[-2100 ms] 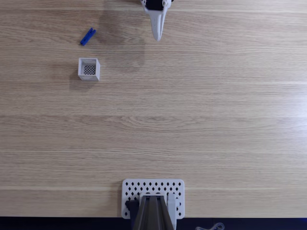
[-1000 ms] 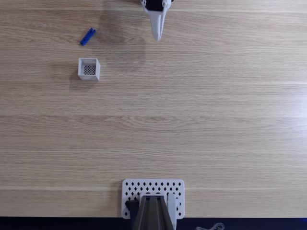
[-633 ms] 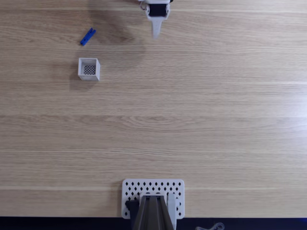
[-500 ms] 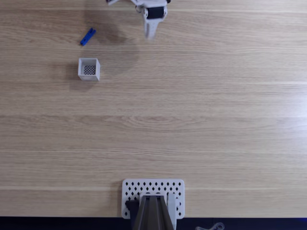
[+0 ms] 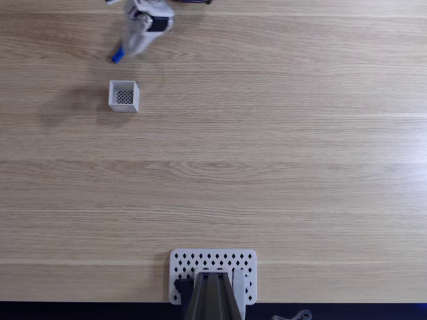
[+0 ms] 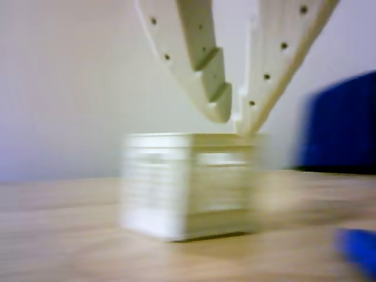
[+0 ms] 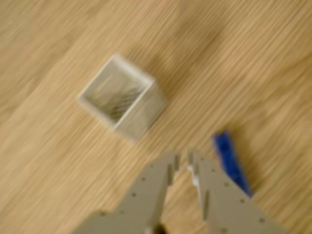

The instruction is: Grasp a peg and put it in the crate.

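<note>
The blue peg [image 5: 117, 56] lies on the wooden table at the upper left, its upper end covered by my gripper [image 5: 132, 48]. The white crate [image 5: 124, 96] stands just below it, nothing in it. In the wrist view the peg [image 7: 231, 163] lies just right of my gripper [image 7: 183, 163], and the crate [image 7: 122, 97] sits up and to the left. The jaws are shut, with nothing between them. From the other view my gripper [image 6: 233, 115] hangs above the blurred crate [image 6: 188, 188], and the peg [image 6: 358, 258] is a blue smear at the lower right.
A flat white perforated plate [image 5: 213, 263] with a dark mount [image 5: 212, 300] sits at the table's near edge. A large blurred blue shape [image 6: 341, 123] stands behind the table in the other view.
My gripper has swung left from the top middle of the table to just over the peg. Peg and crate have not moved.
</note>
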You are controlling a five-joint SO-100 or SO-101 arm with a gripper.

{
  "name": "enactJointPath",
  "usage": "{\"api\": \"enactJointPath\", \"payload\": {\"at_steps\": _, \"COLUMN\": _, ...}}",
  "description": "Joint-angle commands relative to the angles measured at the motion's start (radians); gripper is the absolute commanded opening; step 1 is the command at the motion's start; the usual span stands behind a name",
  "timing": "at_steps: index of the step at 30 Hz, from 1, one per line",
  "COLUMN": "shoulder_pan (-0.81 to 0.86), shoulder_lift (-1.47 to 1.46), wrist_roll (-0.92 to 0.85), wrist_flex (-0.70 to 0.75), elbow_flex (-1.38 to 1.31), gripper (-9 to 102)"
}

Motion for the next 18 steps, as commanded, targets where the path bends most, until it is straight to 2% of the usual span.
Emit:
{"api": "enactJointPath", "payload": {"at_steps": 1, "shoulder_pan": 0.091, "shoulder_lift": -0.072, "wrist_roll": -0.127, "wrist_flex": -0.160, "elbow_flex": -0.051, "gripper": 0}}
{"api": "enactJointPath", "payload": {"at_steps": 4, "shoulder_pan": 0.106, "shoulder_lift": -0.109, "wrist_roll": -0.190, "wrist_flex": -0.192, "elbow_flex": -0.034, "gripper": 0}}
{"api": "enactJointPath", "payload": {"at_steps": 10, "shoulder_pan": 0.118, "shoulder_lift": -0.147, "wrist_roll": -0.302, "wrist_flex": -0.166, "elbow_flex": -0.032, "gripper": 1}}
{"api": "enactJointPath", "payload": {"at_steps": 18, "shoulder_pan": 0.120, "shoulder_lift": -0.219, "wrist_roll": -0.318, "wrist_flex": -0.156, "elbow_flex": -0.074, "gripper": 19}}
